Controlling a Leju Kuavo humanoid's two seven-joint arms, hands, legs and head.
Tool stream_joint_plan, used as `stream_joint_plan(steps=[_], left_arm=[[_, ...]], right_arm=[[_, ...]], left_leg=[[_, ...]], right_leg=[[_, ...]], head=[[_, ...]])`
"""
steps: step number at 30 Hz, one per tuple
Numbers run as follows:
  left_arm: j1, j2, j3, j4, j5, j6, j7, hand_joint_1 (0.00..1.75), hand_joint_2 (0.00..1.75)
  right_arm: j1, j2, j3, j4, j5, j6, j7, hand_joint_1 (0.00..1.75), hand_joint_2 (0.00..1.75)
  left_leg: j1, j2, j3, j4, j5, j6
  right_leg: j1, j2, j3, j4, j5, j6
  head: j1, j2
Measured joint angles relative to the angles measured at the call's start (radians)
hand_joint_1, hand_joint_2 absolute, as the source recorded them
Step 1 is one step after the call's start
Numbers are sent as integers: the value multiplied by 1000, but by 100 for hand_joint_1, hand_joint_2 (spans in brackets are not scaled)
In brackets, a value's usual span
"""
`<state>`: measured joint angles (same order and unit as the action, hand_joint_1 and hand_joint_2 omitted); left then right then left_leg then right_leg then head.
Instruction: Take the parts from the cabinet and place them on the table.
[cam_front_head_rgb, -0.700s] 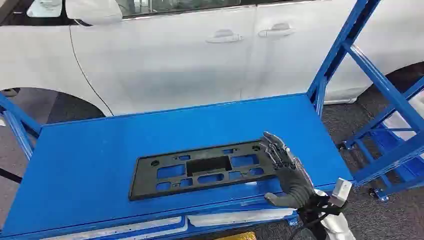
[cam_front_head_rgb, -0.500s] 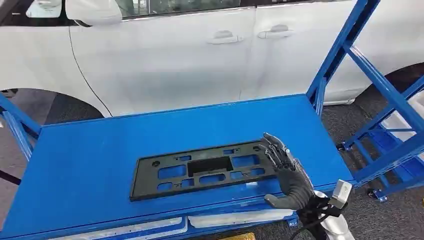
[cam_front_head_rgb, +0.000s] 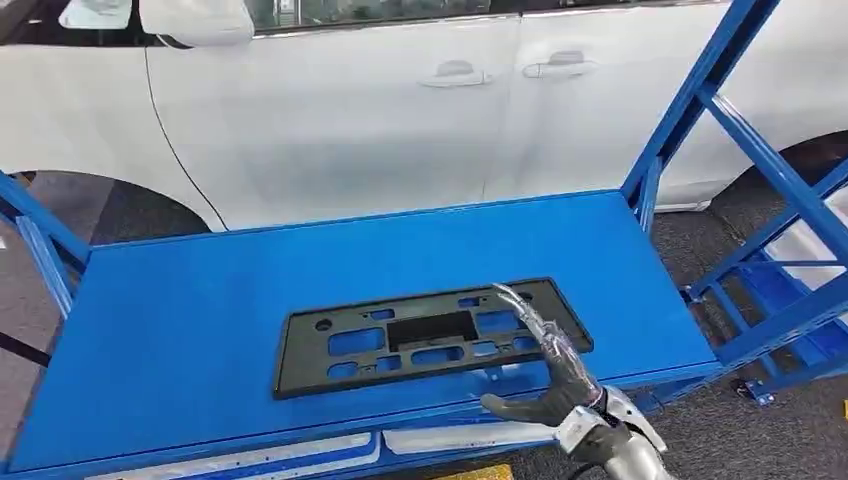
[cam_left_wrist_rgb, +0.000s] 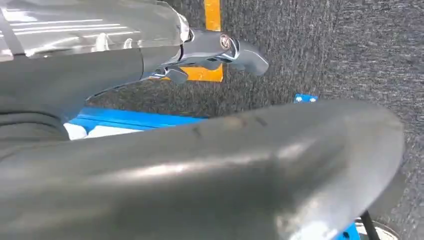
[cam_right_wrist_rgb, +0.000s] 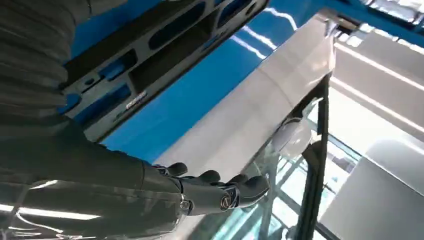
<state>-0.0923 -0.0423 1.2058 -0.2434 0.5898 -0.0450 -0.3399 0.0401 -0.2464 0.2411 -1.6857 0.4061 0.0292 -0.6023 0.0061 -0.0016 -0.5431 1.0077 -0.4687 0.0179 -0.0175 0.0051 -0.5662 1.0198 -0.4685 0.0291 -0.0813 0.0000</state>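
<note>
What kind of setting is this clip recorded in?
Probably a car assembly or workshop floor: a white car stands just behind a blue steel table, a black plastic mounting plate lies on it, and blue racking stands alongside.

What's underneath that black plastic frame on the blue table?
The black frame lies flat on the blue table; blue shows through its cutouts. The right hand covers part of its right end, so that bit is hidden.

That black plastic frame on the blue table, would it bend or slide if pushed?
The black plastic frame looks thin and full of cut-outs, so it is probably light and slightly flexible. Lying flat on the smooth blue table, it would likely slide, not tip.
</note>
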Motion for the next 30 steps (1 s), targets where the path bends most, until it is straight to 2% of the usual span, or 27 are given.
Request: stream_joint_plan(steps=[1, 3, 4, 5, 6, 8, 9, 10, 11, 12, 14, 15, 16, 19, 20, 21, 22, 24, 25, 26, 27, 29, 30], left_arm=[[-1, 0, 0, 0, 0, -2, 0, 0, 0], [-1, 0, -1, 0, 0, -3, -3, 0, 0], [-2, 0, -1, 0, 0, -4, -3, 0, 0], [-3, 2, -2, 0, 0, -5, -3, 0, 0], [-3, 1, -3, 0, 0, -6, -4, 0, 0], [-2, 0, -3, 0, 0, -6, -4, 0, 0], [0, 0, -3, 0, 0, -6, -4, 0, 0], [1, 0, -3, 0, 0, -6, -4, 0, 0], [2, 0, -3, 0, 0, -6, -4, 0, 0], [2, 0, -3, 0, 0, -6, -4, 0, 0], [-1, 0, -3, 0, 0, -6, -5, 0, 0], [-1, 1, -3, 0, 0, -6, -5, 0, 0], [-3, 1, -3, 0, 0, -7, -5, 0, 0], [0, 1, -3, 0, 0, -7, -6, 0, 0], [0, 0, -3, 0, 0, -7, -6, 0, 0], [-3, 0, -4, 0, 0, -7, -6, 0, 0], [-4, 0, -4, 0, 0, -7, -6, 0, 0], [-2, 0, -4, 0, 0, -7, -6, 0, 0], [-1, 0, -4, 0, 0, -7, -6, 0, 0], [-1, 0, -4, 0, 0, -7, -6, 0, 0], [-1, 0, -4, 0, 0, -7, -6, 0, 0], [-1, -1, -4, 0, 0, -7, -6, 0, 0], [-1, -1, -4, 0, 0, -7, -6, 0, 0]], right_arm=[[0, 0, 15, 0, 41, -42, 8, 0, 175], [1, 0, 52, 0, 113, -117, 21, 0, 175], [1, -1, 69, 0, 132, -136, 26, 0, 175], [1, -1, 88, 0, 138, -146, 27, 0, 175], [0, -1, 99, 0, 140, -151, 27, 0, 175], [0, -1, 113, 0, 142, -152, 28, 0, 175], [0, -1, 121, 0, 143, -152, 28, 0, 175], [1, -3, 126, 2, 144, -152, 28, 0, 175], [1, -4, 130, 2, 144, -152, 29, 0, 175], [0, -5, 136, 2, 144, -152, 29, 0, 175], [1, -5, 141, 2, 145, -152, 29, 0, 175], [0, -5, 142, 2, 145, -152, 29, 0, 175], [0, -5, 143, 2, 145, -152, 29, 0, 175], [0, -6, 143, 2, 146, -152, 29, 0, 175], [0, -6, 144, 1, 146, -152, 29, 0, 175], [-1, -7, 147, 0, 146, -152, 29, 0, 175], [-3, -10, 148, 0, 146, -153, 29, 0, 175], [0, -13, 148, 1, 146, -154, 30, 0, 175], [1, -13, 149, 2, 146, -154, 30, 0, 175], [1, -13, 150, 2, 146, -154, 30, 0, 175], [1, -14, 151, 2, 146, -154, 30, 0, 175], [0, -14, 151, 2, 146, -154, 30, 0, 175], [-1, -14, 151, 1, 146, -155, 30, 0, 175]], left_leg=[[-2, -1, -3, 3, 0, -8], [1, -1, -2, -4, 2, -20], [-2, -1, 0, -3, 0, -27], [3, 0, -3, 9, -12, -31], [3, 0, -20, 48, -41, -33], [5, 0, -90, 200, -119, -37], [5, 0, -126, 276, -145, -38], [5, 0, -146, 315, -147, -39], [5, 0, -141, 302, -126, -39], [5, 0, -115, 245, -86, -36], [5, 0, -35, 75, -1, -28], [3, 0, -13, 25, -4, -23], [-1, -1, -9, 14, -5, -21], [-2, -2, -12, 12, -1, -7], [6, 0, -8, 1, 7, 3], [5, 1, -7, -2, 9, 7], [5, 2, -8, -2, 10, 11], [4, 3, -12, -1, 10, 12], [4, 3, -13, -1, 11, 12], [4, 3, -12, 0, 10, 12], [4, 3, -11, 0, 10, 11], [5, 2, -6, 0, 8, 7], [5, 2, -4, 0, 6, 3]], right_leg=[[5, 3, -5, -4, 7, -10], [9, 3, -9, 0, 5, -20], [4, 4, -8, -6, 8, -27], [0, 1, -3, -12, 12, -35], [1, 1, -2, -13, 11, -42], [6, -1, -3, -13, 10, -48], [8, -1, -3, -13, 9, -49], [10, -1, -2, -12, 9, -50], [11, 0, -1, -11, 9, -50], [11, 1, 0, -10, 8, -50], [12, 2, 4, -5, 4, -47], [15, 2, 2, -1, 1, -42], [19, 3, -3, 4, -1, -37], [16, 2, -3, -1, 5, -21], [15, 3, -4, 5, -2, -15], [13, 0, -12, 28, -22, -10], [12, 0, -40, 87, -61, -6], [7, 0, -118, 251, -136, 3], [4, 0, -144, 304, -148, 5], [3, 0, -146, 307, -135, 6], [2, 0, -125, 262, -100, 6], [1, -1, -36, 86, -11, 1], [2, -1, 3, 4, 5, -5]], head=[[0, 0], [0, 0], [0, 0], [0, 0], [0, 0], [0, 0], [0, 0], [0, 0], [0, 0], [0, 0], [0, 0], [0, 0], [0, 0], [0, 0], [0, 0], [0, 0], [0, 0], [0, 0], [0, 0], [0, 0], [0, 0], [0, 0], [0, 0]])
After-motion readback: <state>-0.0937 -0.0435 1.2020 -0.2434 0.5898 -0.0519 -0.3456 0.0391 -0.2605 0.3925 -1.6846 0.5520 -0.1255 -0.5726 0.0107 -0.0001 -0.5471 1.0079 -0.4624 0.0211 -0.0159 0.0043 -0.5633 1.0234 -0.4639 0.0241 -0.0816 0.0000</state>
